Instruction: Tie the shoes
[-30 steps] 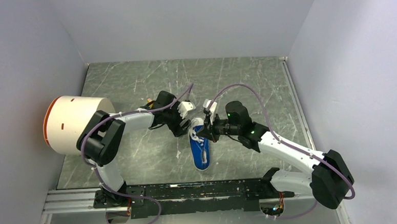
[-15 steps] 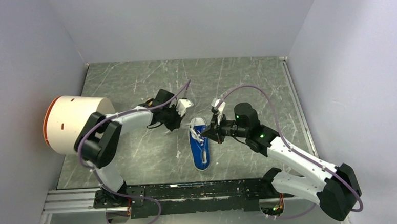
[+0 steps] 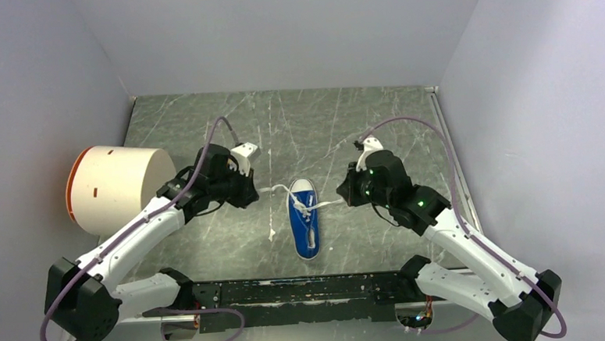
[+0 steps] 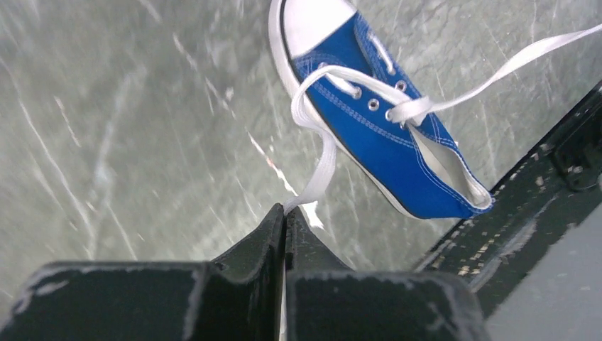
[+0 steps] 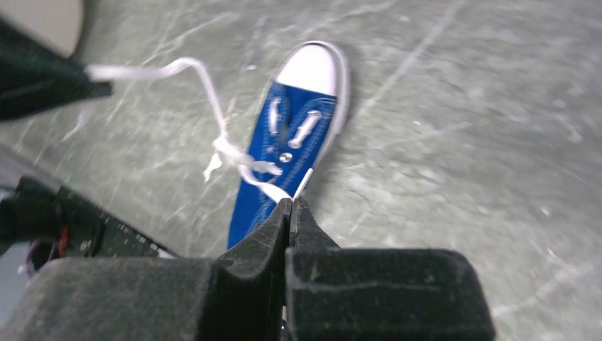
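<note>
One small blue canvas sneaker [image 3: 305,227] with white rubber toe cap lies mid-table on grey marbled tabletop [image 3: 375,120], toe far; left gripper [image 4: 285,213] pinches one long white lace [image 4: 323,160] out left, right gripper [image 5: 292,206] pinches the other lace [image 5: 270,190] out right.

The bench [image 3: 344,121] is viewed from above and behind by the top camera. Close, oblique views down past each wrist's own fingers [image 4: 264,240] are given; the sneaker [image 3: 305,225] is shared by all three.
</note>
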Motion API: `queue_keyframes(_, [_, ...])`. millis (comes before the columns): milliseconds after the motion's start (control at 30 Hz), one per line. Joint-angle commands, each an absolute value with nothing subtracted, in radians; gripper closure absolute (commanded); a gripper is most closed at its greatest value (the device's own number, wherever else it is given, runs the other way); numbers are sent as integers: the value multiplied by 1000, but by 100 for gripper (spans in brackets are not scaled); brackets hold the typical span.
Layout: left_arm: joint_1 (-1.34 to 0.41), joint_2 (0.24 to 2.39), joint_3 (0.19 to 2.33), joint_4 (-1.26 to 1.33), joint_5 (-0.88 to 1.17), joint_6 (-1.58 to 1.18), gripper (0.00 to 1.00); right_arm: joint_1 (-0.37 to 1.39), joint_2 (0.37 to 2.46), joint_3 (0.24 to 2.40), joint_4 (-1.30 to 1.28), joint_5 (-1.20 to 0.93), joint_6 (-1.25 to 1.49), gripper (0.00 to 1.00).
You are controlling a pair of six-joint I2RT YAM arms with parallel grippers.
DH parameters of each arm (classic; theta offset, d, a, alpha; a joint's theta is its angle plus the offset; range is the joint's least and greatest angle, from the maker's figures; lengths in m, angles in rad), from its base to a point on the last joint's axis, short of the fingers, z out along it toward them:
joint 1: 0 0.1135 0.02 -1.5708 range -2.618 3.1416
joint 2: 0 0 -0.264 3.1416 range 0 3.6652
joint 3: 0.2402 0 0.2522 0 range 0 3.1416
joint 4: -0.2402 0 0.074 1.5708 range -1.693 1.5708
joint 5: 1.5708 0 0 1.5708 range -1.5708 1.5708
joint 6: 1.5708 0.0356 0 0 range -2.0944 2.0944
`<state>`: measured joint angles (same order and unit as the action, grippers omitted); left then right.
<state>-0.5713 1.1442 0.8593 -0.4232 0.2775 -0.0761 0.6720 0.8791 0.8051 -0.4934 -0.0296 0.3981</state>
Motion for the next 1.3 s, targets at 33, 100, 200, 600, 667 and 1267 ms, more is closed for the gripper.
queue_keyframes(33, [-575, 1104, 814, -561, 182, -384, 95, 665, 873, 842, -707, 315, 573, 100])
queue_keyframes(100, [-575, 1079, 804, -609, 106, -446, 95, 664, 849, 813, -682, 341, 605, 100])
queue_keyframes(200, [-575, 1028, 796, -684, 5, -503, 95, 660, 849, 792, -672, 335, 643, 100])
queue_keyframes(600, [-575, 1012, 839, -479, 318, -380, 95, 659, 735, 769, -591, 7, 509, 100])
queue_keyframes(667, [-575, 1041, 865, -425, 369, -372, 95, 659, 718, 730, -495, -234, 466, 100])
queue_keyframes(1267, [-575, 1107, 1004, -587, 118, -464, 95, 734, 725, 837, -528, 152, 581, 100])
